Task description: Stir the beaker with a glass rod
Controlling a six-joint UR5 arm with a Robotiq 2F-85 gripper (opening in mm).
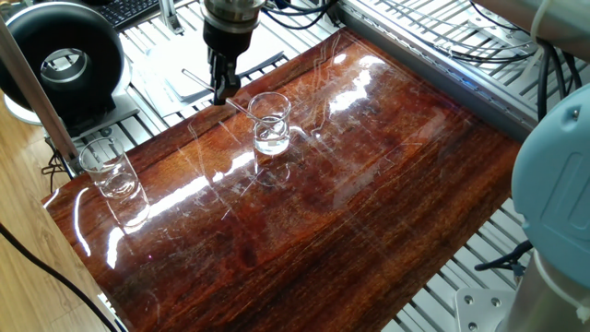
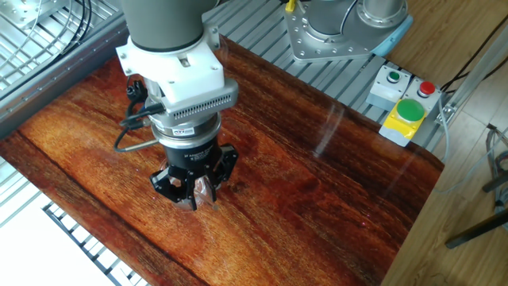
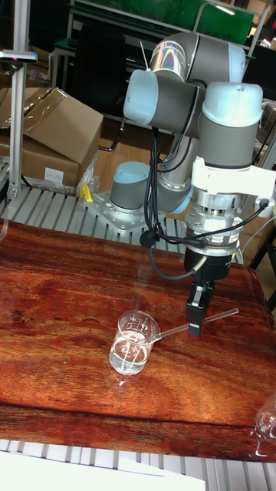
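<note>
The beaker (image 1: 269, 123) stands on the wooden table (image 1: 369, 194), clear glass with clear liquid up to about half its height; the tall fixed view also has the beaker (image 3: 132, 345). The glass rod (image 1: 241, 109) lies slanted, its lower end inside the beaker and its upper end sticking out past my fingers. My gripper (image 1: 221, 95) is partly open at the glass rod (image 3: 172, 331) just beside the beaker, the gripper (image 3: 195, 326) pointing down at a slight tilt. From the other fixed view my gripper (image 2: 194, 195) covers most of the beaker (image 2: 205, 191).
A second clear beaker (image 1: 109, 171) stands near the table's left corner, seen as the beaker (image 3: 268, 418) at the frame edge. A black round device (image 1: 60, 60) sits off the table. A button box (image 2: 405, 111) and the arm's base (image 2: 349, 28) lie beyond the far edge.
</note>
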